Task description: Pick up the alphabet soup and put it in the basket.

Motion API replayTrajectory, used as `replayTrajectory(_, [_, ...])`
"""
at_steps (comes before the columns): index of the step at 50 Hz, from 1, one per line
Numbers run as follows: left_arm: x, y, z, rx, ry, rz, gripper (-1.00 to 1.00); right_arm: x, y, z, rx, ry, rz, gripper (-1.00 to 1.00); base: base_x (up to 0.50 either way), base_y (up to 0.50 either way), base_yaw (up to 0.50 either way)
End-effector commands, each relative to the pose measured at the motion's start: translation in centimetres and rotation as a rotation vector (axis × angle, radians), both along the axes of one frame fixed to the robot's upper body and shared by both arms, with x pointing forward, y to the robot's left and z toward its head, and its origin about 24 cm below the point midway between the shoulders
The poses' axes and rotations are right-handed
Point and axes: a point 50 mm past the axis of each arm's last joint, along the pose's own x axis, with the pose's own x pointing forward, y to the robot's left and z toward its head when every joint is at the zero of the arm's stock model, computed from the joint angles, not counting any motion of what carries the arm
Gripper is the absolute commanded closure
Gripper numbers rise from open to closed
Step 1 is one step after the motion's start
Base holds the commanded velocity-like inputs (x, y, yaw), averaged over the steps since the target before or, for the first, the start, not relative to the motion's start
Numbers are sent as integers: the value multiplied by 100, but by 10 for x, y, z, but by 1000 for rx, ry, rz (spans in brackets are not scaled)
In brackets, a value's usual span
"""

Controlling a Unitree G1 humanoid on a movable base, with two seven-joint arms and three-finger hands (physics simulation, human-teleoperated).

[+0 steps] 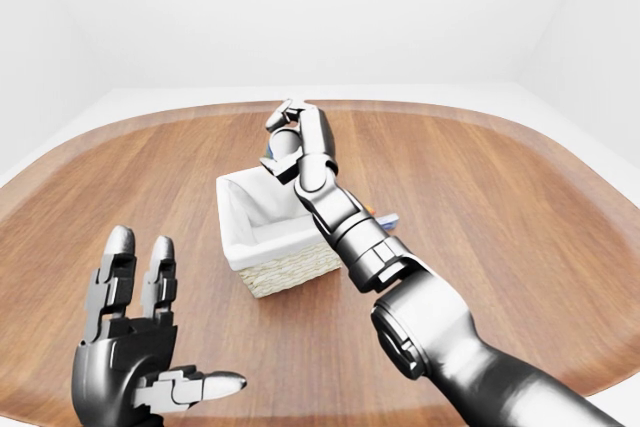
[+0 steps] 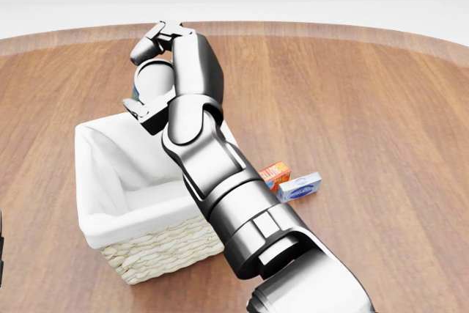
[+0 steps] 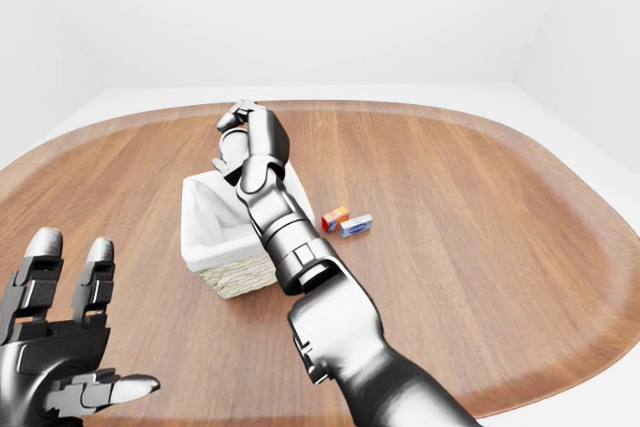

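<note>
You have two small boxes right of centre in the head view: an orange box (image 2: 275, 174) touching a blue-and-white box (image 2: 300, 186), both lying on the wooden table (image 2: 381, 122).

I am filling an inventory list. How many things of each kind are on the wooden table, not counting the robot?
Basket: 1
Can, held in the right hand above the basket's top edge: 1
Small boxes, one orange and one blue and white: 2
Total: 4
</note>
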Motion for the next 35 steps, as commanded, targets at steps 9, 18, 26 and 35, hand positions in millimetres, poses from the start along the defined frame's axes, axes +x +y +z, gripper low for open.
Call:
replayTrajectory(9, [-5, 4, 2, -4, -32, 6, -100, -12, 28, -2, -185, -62, 64, 100, 0, 0, 0])
replayTrajectory(18, [-10, 7, 7, -3, -58, 15, -100, -13, 32, -9, -247, -39, 75, 100, 0, 0, 0])
replayTrajectory(26, [-11, 8, 9, 3, -75, 21, -100, -13, 33, -12, -290, -30, 75, 100, 0, 0, 0])
replayTrajectory(35, [-13, 10, 11, 8, -94, 29, -100, -8, 25, -18, -315, 1, 54, 100, 0, 0, 0])
